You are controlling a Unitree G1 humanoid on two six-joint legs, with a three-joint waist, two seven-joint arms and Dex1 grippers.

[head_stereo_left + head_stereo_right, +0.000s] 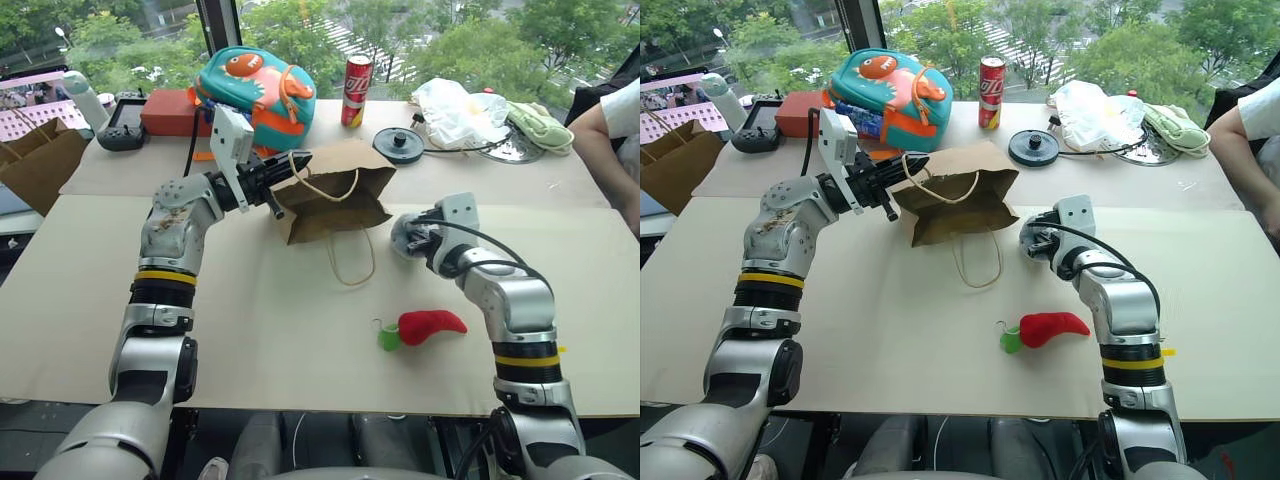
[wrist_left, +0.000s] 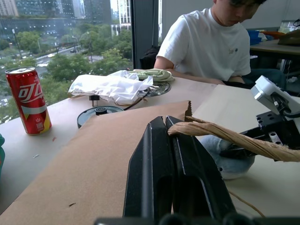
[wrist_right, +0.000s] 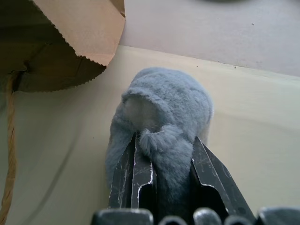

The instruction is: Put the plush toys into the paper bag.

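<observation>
A: What did you have on the surface?

B: I had a pale beige tabletop point(image 1: 300, 350) by a window with trees outside. My left gripper point(image 1: 272, 190) was clenched on the twine handle of the small brown kraft paper bag point(image 1: 335, 195), which lay at twelve o'clock.

A: And the toys?

B: My right gripper point(image 3: 161, 154) was grasping the fuzzy grey rounded plush point(image 3: 164, 112) at two o'clock. The red chili plush with green stem point(image 1: 425, 324) lay at five o'clock. A seated person's arm point(image 1: 600, 130) rested at the far right edge.

Only readable thing afaict is the red soda can point(image 2: 27, 100) w/ white Chinese-style lettering, standing just right of the dinosaur backpack point(image 1: 258, 95). Nothing else legible.
</observation>
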